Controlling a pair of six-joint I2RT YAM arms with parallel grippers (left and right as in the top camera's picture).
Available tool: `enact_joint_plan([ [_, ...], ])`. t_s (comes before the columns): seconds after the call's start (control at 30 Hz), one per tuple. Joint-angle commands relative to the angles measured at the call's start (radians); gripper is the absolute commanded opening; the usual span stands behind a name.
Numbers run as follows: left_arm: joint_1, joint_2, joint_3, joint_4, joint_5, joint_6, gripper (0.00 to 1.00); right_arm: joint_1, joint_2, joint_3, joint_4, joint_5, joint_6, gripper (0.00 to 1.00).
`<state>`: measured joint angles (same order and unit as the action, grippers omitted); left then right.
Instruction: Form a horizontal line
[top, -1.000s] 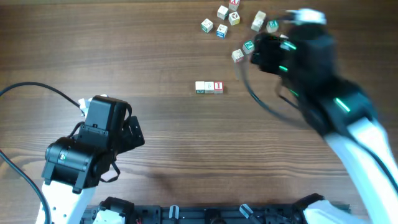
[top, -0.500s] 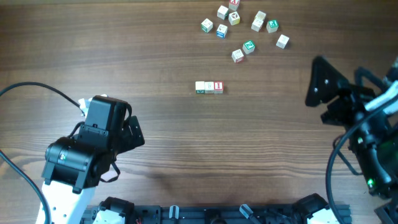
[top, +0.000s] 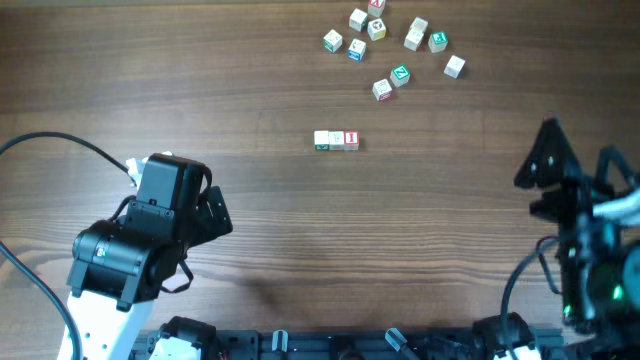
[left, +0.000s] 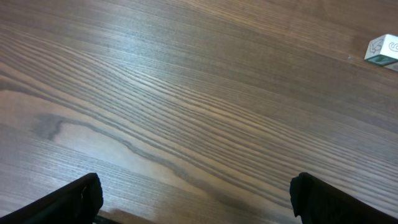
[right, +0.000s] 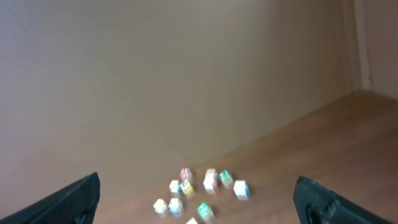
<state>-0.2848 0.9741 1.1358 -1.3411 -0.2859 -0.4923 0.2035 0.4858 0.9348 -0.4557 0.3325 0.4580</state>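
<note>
The horizontal line (top: 336, 141) is a short row of three small white letter cubes, green-marked at the left, pale in the middle, red-marked at the right, lying just above the table's middle. My left gripper (top: 220, 213) rests at the lower left, far from the row, open and empty (left: 196, 202). In the left wrist view a white cube with a green mark (left: 382, 50) shows at the right edge. My right gripper (top: 540, 185) is at the lower right, raised, open and empty (right: 198, 200).
Several loose white letter cubes (top: 385, 45) lie scattered at the top right, blurred in the right wrist view (right: 199, 186). A black cable (top: 60, 145) loops near the left arm. A dark rail (top: 340, 345) runs along the table's front edge.
The right arm has drawn back from the loose cubes at the top right to the lower right edge. The left arm and all cubes have stayed put.
</note>
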Motion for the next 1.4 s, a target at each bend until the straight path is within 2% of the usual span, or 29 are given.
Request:
enact_joint_plan([
  [0.0, 0.008, -0.005, -0.004, 0.002, 0.003, -0.014, 1.0, -0.041, -0.2, -0.237, 0.169, -0.089, -0.012, 1.0],
  [0.17, 0.008, -0.004, -0.004, 0.002, 0.003, -0.014, 1.0, -0.119, -0.382, -0.463, 0.375, -0.18, -0.005, 1.0],
  [0.33, 0.008, -0.005, -0.004, 0.002, 0.003, -0.014, 1.0, -0.195, -0.481, -0.623, 0.467, -0.198, 0.107, 1.0],
  [0.47, 0.008, -0.005, -0.004, 0.002, 0.003, -0.014, 1.0, -0.218, -0.483, -0.75, 0.568, -0.195, 0.226, 1.0],
  [0.7, 0.008, -0.004, -0.004, 0.002, 0.003, -0.014, 1.0, -0.219, -0.483, -0.895, 0.688, -0.159, 0.312, 1.0],
  [1.03, 0.008, -0.004, -0.004, 0.002, 0.003, -0.014, 1.0, -0.24, -0.483, -0.93, 0.673, -0.122, 0.301, 1.0],
  [1.23, 0.008, -0.005, -0.004, 0.002, 0.003, -0.014, 1.0, -0.24, -0.483, -0.93, 0.476, -0.096, 0.298, 1.0],
  [1.37, 0.008, -0.005, -0.004, 0.002, 0.003, -0.014, 1.0, -0.24, -0.483, -0.93, 0.478, -0.132, 0.162, 1.0],
])
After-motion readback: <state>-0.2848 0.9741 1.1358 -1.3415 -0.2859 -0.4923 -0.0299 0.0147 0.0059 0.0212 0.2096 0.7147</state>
